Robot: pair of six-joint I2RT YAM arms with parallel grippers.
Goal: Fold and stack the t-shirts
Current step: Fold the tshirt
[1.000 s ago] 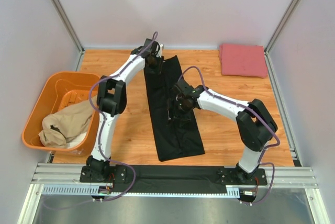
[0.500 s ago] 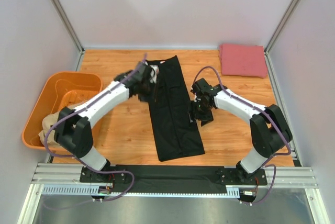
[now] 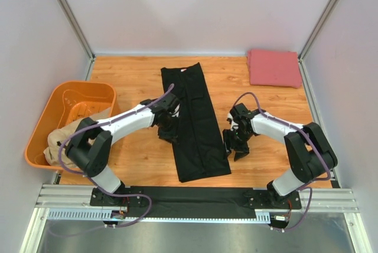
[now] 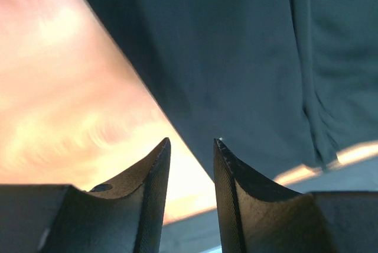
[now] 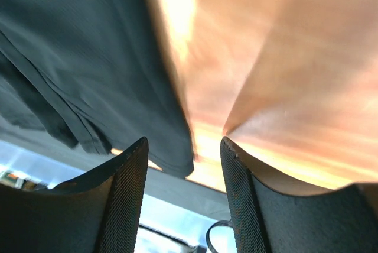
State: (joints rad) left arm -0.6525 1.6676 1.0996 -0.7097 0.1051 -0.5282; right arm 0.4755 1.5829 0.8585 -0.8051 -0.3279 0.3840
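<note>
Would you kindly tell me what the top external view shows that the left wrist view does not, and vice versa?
Only the top external view shows the folded pinkish-red shirt at the far right, the orange tub holding the tan shirt, and the right gripper beside the black shirt. Only the left wrist view shows the left gripper up close, its ribbed fingers parted with nothing between them. Both show the black shirt, folded into a long strip, on the wooden table.

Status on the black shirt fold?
Open, empty: left gripper and right gripper, flanking black t-shirt. Shirt folded into long strip, flat. Nothing lying on it.
</note>
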